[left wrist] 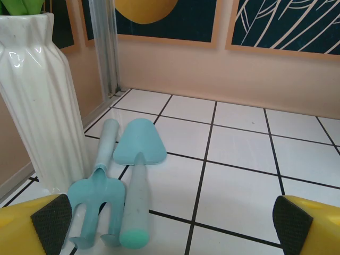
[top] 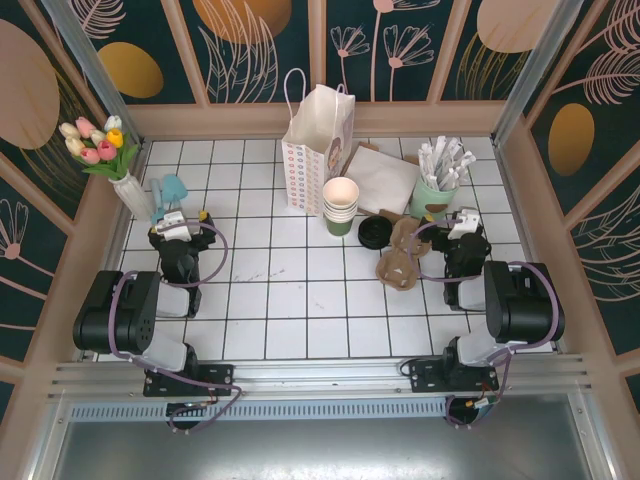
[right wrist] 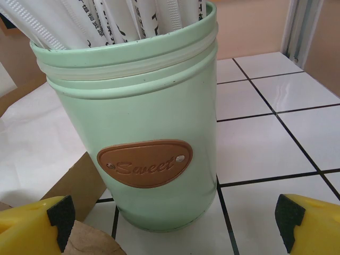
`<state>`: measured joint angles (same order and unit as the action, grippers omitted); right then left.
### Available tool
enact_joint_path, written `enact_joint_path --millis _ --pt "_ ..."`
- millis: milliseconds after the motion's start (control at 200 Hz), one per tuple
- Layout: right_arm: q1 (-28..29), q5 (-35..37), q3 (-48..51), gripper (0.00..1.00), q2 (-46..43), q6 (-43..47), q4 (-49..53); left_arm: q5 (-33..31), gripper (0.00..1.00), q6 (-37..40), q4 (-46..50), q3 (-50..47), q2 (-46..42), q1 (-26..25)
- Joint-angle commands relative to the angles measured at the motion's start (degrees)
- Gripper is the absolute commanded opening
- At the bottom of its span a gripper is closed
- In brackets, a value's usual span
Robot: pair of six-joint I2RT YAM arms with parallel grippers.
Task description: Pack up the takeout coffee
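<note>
Nearest the arms, both grippers are standing wide open and gripping nothing. The left gripper (top: 180, 222) (left wrist: 171, 220) is hanging over the table's (top: 290, 300) left side, facing a teal trowel (left wrist: 139, 159) and fork (left wrist: 98, 186) lying beside a white vase (left wrist: 40, 95). The right gripper (top: 463, 228) (right wrist: 175, 218) is hanging over the right side, pointing at the mint cup (right wrist: 143, 122) of white sticks.

Farther in, a brown cardboard carrier (top: 402, 256) is lying right of centre. Just beyond it the black lid (top: 375, 232) is lying flat on the tiles, beside the takeout cup (top: 340, 224), which is standing upright near the middle, toward the far edge, with cream showing above its dark green wall; whether that is nested cups I cannot tell.

The cup is probably going to feel light and thin-walled, denting under a hard squeeze, so a gentle hold across the green wall looks best. The lid looks thin, stiff and slick, so it is best pinched at its rim.

A patterned paper bag (top: 318, 135) is standing open by the far edge.
</note>
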<state>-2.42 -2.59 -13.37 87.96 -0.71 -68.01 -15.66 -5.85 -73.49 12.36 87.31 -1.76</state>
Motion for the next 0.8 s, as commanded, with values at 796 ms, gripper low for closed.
enact_joint_path --millis 796 --pt "-0.04 -0.09 -0.32 0.99 0.09 -0.32 -2.69 -0.39 0.99 -0.33 -1.59 0.04 -0.63 0.27"
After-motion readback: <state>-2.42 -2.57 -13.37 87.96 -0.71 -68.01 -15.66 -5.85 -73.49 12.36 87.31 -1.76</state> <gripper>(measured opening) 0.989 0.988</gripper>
